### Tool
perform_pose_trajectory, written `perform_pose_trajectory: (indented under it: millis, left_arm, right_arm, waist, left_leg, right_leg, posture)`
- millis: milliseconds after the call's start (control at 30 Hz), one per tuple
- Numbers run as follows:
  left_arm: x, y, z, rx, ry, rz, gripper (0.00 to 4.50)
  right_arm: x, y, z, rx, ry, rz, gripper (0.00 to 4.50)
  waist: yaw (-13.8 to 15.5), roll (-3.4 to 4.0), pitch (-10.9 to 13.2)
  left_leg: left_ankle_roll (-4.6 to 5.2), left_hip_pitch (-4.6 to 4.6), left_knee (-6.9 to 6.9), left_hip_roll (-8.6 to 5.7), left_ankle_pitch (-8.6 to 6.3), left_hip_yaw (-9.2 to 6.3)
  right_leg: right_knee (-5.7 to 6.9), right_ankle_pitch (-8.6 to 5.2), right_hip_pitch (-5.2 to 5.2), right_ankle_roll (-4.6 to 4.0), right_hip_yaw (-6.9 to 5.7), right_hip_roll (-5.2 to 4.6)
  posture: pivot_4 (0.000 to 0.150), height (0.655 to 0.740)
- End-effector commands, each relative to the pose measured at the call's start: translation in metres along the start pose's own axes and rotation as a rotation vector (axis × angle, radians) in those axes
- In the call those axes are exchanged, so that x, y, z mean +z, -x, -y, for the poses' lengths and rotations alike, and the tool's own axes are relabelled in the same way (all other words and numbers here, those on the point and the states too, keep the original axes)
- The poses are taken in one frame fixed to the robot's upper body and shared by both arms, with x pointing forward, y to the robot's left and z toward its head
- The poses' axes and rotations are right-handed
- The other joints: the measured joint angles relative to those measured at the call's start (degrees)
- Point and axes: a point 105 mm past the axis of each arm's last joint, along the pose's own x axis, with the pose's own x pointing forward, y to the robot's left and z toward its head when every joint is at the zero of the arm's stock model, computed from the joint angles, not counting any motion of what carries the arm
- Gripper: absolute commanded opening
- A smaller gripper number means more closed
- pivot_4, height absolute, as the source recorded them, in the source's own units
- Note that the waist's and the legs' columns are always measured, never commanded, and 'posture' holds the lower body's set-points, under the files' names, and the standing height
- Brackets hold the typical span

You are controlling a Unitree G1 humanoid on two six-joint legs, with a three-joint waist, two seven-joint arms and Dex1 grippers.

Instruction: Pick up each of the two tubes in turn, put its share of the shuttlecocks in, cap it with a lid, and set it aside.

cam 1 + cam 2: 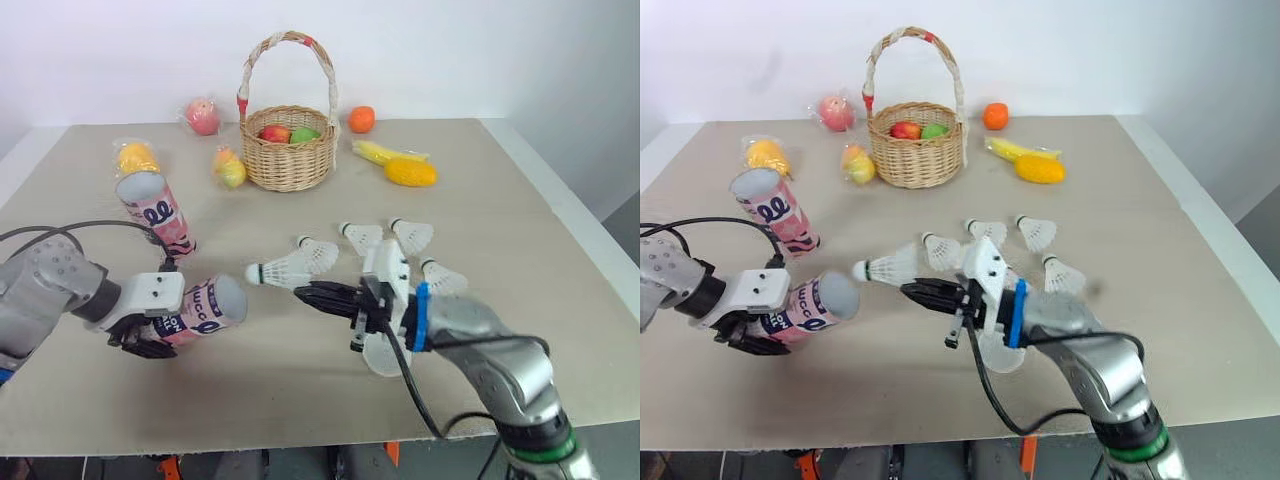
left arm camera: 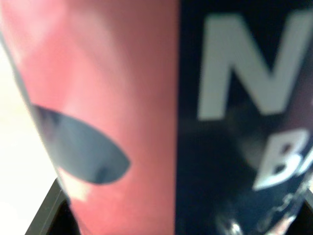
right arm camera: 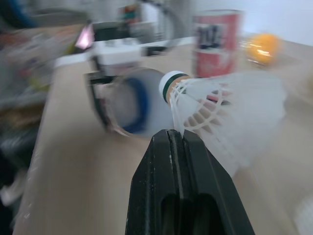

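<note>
Pink tube [image 3: 126,106] mouth, shown by the right wrist, faces the shuttlecock [image 3: 222,111]

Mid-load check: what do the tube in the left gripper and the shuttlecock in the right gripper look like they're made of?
The tube looks like cardboard or thin plastic under a glossy pink printed wrap with lettering; its open mouth shows a pale inner wall. The shuttlecock has a white slotted, ribbed skirt, probably moulded plastic rather than feathers, and a rounded white tip with a green band.
</note>
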Motion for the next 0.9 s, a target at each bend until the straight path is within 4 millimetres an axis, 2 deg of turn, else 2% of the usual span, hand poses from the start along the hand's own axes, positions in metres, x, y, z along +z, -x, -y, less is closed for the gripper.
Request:
perform_pose_trajectory:
  millis: [33, 267, 367, 467, 533, 600, 633, 767, 833, 900]
  left_arm:
    - [0.005, 0.002, -0.011, 0.025, -0.023, -0.002, 2.9]
    - [0.012, -0.003, -0.013, 0.007, -0.038, 0.022, 2.9]
    - [0.012, -0.005, -0.011, -0.005, -0.041, 0.023, 2.9]
    - [0.011, -0.005, -0.011, -0.006, -0.04, 0.022, 2.9]
    - [0.008, -0.005, -0.012, -0.002, -0.035, 0.016, 2.9]
    - [0.007, -0.005, -0.012, 0.0, -0.033, 0.014, 2.9]
    - [0.007, -0.005, -0.012, 0.0, -0.032, 0.015, 2.9]
    - [0.007, -0.005, -0.008, -0.004, -0.027, 0.021, 2.9]
    - [0.007, -0.006, -0.007, -0.004, -0.023, 0.024, 2.9]
    - [0.007, -0.006, -0.006, -0.004, -0.02, 0.026, 2.9]
  right_arm:
    - [-0.002, -0.014, 0.001, 0.096, 0.131, -0.061, 0.04]
    - [0.009, -0.045, 0.002, 0.151, 0.186, -0.013, 0.04]
    - [0.022, -0.051, 0.0, 0.137, 0.13, 0.062, 0.97]
    - [0.039, -0.037, 0.011, 0.015, 0.078, 0.156, 2.28]
    - [0.036, -0.022, 0.014, -0.06, 0.06, 0.161, 3.31]
    - [0.025, -0.009, 0.019, -0.184, 0.056, 0.13, 4.13]
    - [0.018, -0.004, 0.023, -0.251, 0.054, 0.106, 4.37]
    - [-0.022, 0.005, 0.038, -0.512, -0.006, -0.056, 4.37]
    - [-0.029, 0.0, 0.037, -0.538, -0.054, -0.089, 4.37]
    - [-0.034, -0.003, 0.046, -0.602, -0.084, -0.112, 4.37]
  waist:
    - [0.0, 0.01, 0.0]
    - [0.0, 0.01, 0.0]
    - [0.0, 0.01, 0.0]
    - [0.0, 0.01, 0.0]
    - [0.1, -0.02, 0.0]
    - [0.1, -0.05, 0.0]
    - [0.0, -0.04, 0.0]
    - [-0.2, 0.06, 0.0]
    - [-0.2, 0.06, 0.0]
    - [-0.2, 0.06, 0.0]
  left_leg:
    - [0.0, -0.04, 0.0, 0.0, 0.0, -0.02]
    - [0.01, -0.17, 0.0, 0.0, -0.01, -0.02]
    - [0.0, -0.17, 0.0, 0.0, -0.01, -0.03]
    - [0.0, -0.18, 0.0, -0.01, 0.0, -0.03]
    - [0.0, -0.18, 0.03, -0.04, 0.0, -0.04]
    - [0.0, -0.18, 0.03, -0.08, -0.01, -0.04]
    - [-0.01, -0.18, 0.02, -0.1, -0.01, -0.03]
    - [0.0, -0.1, 0.01, -0.06, 0.0, 0.02]
    - [-0.02, -0.06, 0.01, -0.03, 0.05, -0.02]
    - [-0.01, -0.03, 0.01, 0.02, 0.08, -0.02]
  right_leg:
    - [0.0, -0.01, -0.03, -0.02, -0.02, 0.01]
    - [0.0, -0.02, -0.1, -0.03, -0.02, -0.01]
    - [0.0, 0.05, -0.1, -0.14, -0.04, -0.03]
    - [0.01, 0.09, -0.1, -0.17, -0.04, -0.07]
    - [0.01, 0.1, -0.07, -0.16, -0.06, -0.12]
    - [0.0, 0.09, -0.05, -0.14, -0.07, -0.18]
    - [0.0, 0.07, -0.04, -0.14, -0.07, -0.2]
    - [0.05, -0.02, -0.09, 0.03, 0.01, -0.1]
    - [0.11, 0.02, -0.09, -0.03, 0.01, -0.04]
    - [0.12, 0.08, -0.08, -0.08, 0.01, 0.02]
  posture:
    - [0.15, 0.74]
    - [0.15, 0.74]
    - [0.15, 0.74]
    - [0.15, 0.74]
    - [0.15, 0.74]
    - [0.15, 0.74]
    - [0.15, 0.74]
    - [0.15, 0.74]
    - [0.15, 0.74]
    - [0.15, 0.74]
